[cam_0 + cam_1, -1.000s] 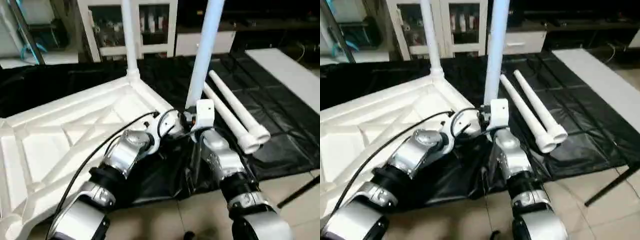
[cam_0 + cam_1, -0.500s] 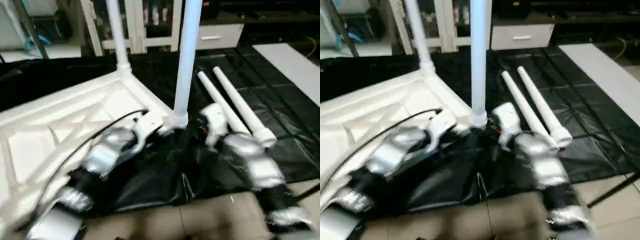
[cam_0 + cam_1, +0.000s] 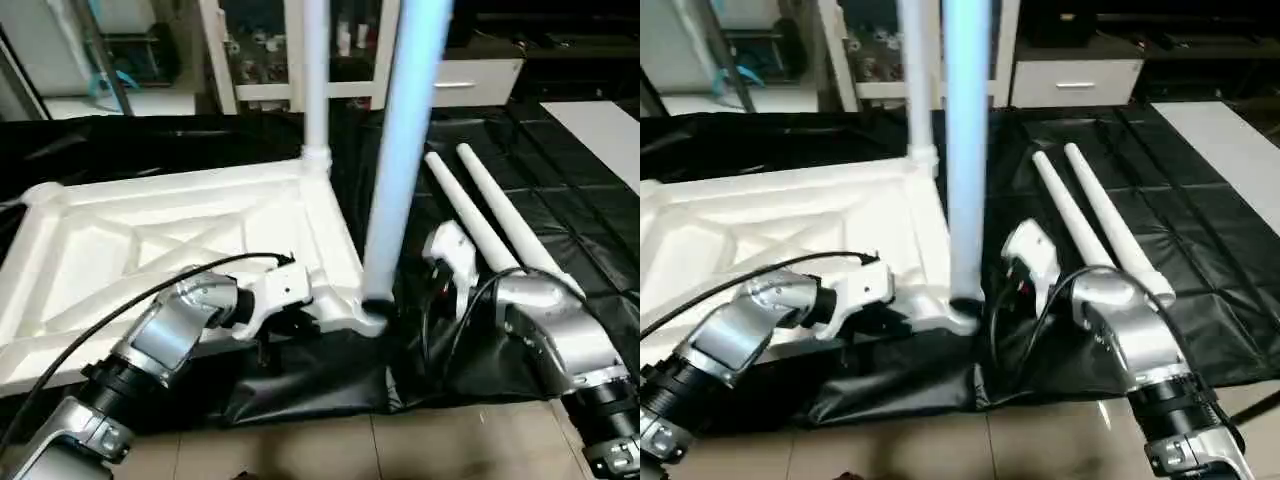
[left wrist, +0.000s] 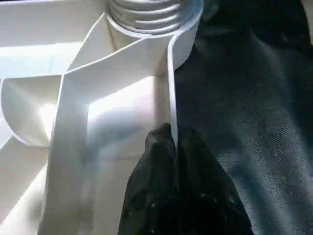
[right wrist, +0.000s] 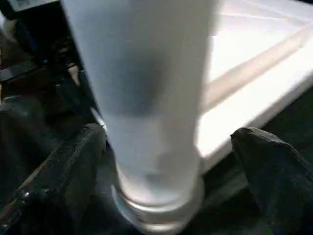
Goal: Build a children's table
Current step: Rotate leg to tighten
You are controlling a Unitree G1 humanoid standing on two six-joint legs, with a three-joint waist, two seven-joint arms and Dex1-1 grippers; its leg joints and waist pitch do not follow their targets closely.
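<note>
The children's table top (image 3: pixel 170 240) lies upside down on the black-draped work table (image 3: pixel 580 230), X-ribbed underside facing up. Two legs are standing in corner sockets: the far leg (image 3: pixel 315 80) rises at the back corner, and the near leg (image 3: pixel 400 160) stands upright in the front corner socket (image 3: pixel 368 318), close to the camera.

Over on the left, the left gripper (image 4: pixel 175 161) has its two black fingers pinched tight on the thin edge wall of the top, one finger on the inner side, one on the outer side, just beside that near socket. The wrist view there shows ribbed threads at the foot of the leg seated in the socket.

On the right, the right gripper (image 5: pixel 168 161) is spread wide, one black finger (image 5: pixel 73 166) on each side of the near leg, both apart from it with clear gaps. From the head views the right wrist sits just beside the leg's foot, though the fingers themselves are hard to make out there.

Two spare legs (image 3: pixel 490 215) lie side by side on the black cloth to the right, flared ends toward the table's front edge, near the right forearm.
</note>
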